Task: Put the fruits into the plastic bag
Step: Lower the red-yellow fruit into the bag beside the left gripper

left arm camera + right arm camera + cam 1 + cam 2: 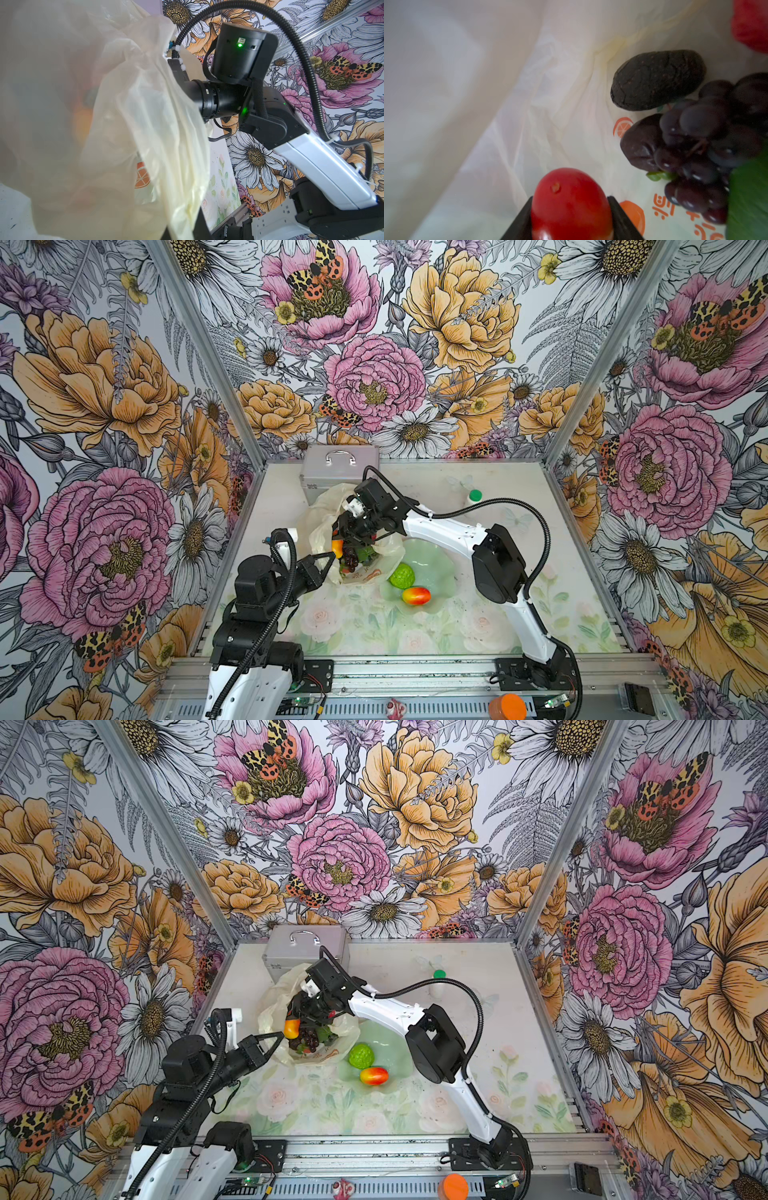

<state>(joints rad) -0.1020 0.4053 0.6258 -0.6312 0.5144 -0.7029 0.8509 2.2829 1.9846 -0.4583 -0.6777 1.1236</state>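
Red-yellow glossy toy mango sitting clamped in right claw, hanging inside mouth of thin crinkly pale-yellow plastic bag. Left claw pinching shut on bag rim, propping mouth open. Dark avocado and purple grape bunch lying below in bag. Best play now: lowering toward bare film beside avocado, letting go low, lifting out straight without snagging film. Bumpy lime-green ball and second mango lying on wavy pale green dish on table, just beside bag.

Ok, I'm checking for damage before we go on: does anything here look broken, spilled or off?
Nothing spilled. Only the avocado in the plastic bag shows crack-like lines across its dark skin, possibly just texture.
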